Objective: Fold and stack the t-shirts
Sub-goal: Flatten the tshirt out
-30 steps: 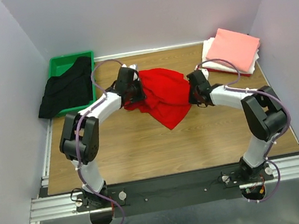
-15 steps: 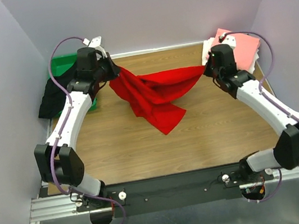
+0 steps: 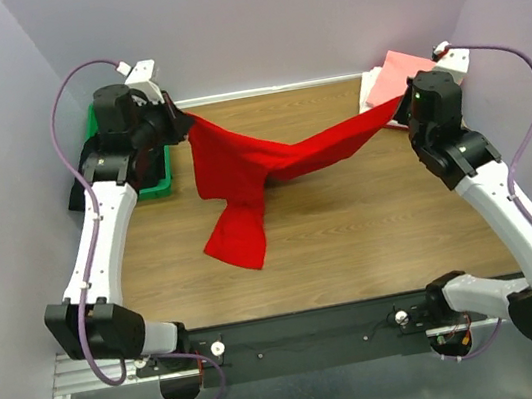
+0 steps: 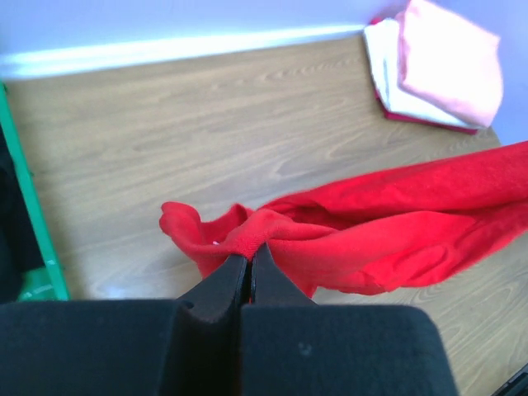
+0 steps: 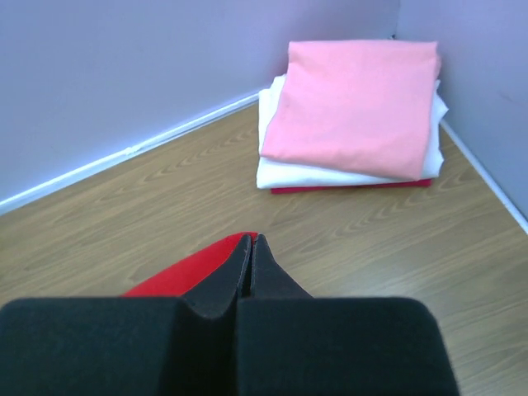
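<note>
A bright red t-shirt (image 3: 241, 168) hangs stretched above the table between my two grippers, its loose end drooping toward the wood at the middle left. My left gripper (image 3: 183, 121) is shut on one edge of the red t-shirt (image 4: 355, 231) at the back left. At the back right my right gripper (image 3: 398, 108) is shut on the other edge, a strip of red cloth (image 5: 186, 272) showing beside its fingers. A stack of folded t-shirts, salmon-pink (image 5: 355, 103) over white (image 5: 330, 173), lies in the back right corner. A black t-shirt (image 3: 86, 182) hangs over the bin's side, mostly hidden by my left arm.
A green bin (image 3: 156, 176) stands at the back left by the wall. Purple walls close the table on three sides. Bare wooden table (image 3: 351, 226) lies in front of the hanging shirt.
Both arms have swung up and apart toward the back corners, pulling the red t-shirt from a bunched heap at the middle into a taut span off the table.
</note>
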